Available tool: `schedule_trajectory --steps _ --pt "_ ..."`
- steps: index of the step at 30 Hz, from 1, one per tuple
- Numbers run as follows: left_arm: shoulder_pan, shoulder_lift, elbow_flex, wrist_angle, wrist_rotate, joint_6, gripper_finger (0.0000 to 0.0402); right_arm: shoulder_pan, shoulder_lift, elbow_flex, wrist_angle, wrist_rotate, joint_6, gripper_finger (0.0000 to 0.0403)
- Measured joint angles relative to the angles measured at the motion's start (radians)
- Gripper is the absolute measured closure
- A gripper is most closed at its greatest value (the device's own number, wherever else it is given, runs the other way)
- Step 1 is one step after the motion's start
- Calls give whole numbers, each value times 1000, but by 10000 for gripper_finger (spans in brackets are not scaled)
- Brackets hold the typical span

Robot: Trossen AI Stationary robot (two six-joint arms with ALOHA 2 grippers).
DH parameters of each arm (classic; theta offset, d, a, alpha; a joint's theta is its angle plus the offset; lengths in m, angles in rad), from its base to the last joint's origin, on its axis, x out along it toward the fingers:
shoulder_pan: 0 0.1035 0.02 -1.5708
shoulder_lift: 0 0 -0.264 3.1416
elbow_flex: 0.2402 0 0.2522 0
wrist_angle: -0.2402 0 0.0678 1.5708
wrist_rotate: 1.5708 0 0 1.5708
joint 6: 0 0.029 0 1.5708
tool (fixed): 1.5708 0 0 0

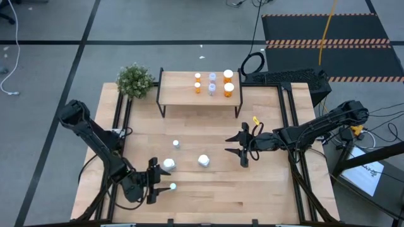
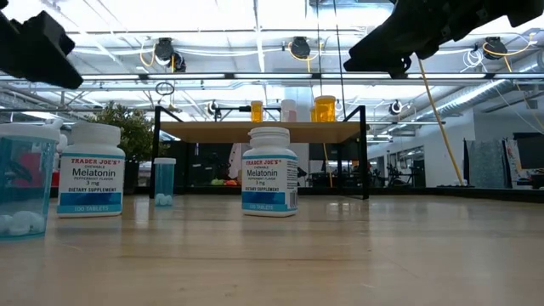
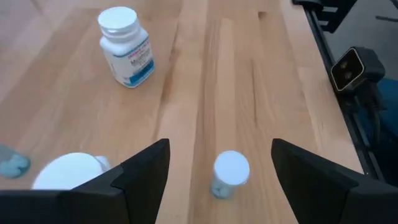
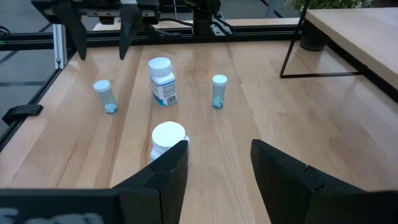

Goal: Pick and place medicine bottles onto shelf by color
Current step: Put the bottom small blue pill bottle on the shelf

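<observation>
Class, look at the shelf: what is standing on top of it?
On the shelf stand medicine bottles in a cluster toward its right end: orange ones and pale ones, all white-capped. From table level, the front bottles hide those behind, so their labels and contents cannot be seen.

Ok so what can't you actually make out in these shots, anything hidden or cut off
- Shelf bottles: too small in the high view to read labels; in the low view the shelf board hides their lower parts.
- Blue-tinted bottle: cut off by the low view's left edge.
- White cap: left wrist view, partly hidden behind the left gripper's fingers.
- Bottle: right wrist view, base hidden behind the right gripper.
</observation>
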Motion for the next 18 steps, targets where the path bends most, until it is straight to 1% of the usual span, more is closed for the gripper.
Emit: schedule_trajectory --steps 8,18 --pt "-37 94 0 28 0 -66 119 0 0 0 0 0 11 234" --pt "-39 184 0 136 2 -48 119 0 0 -1 0 0 6 234"
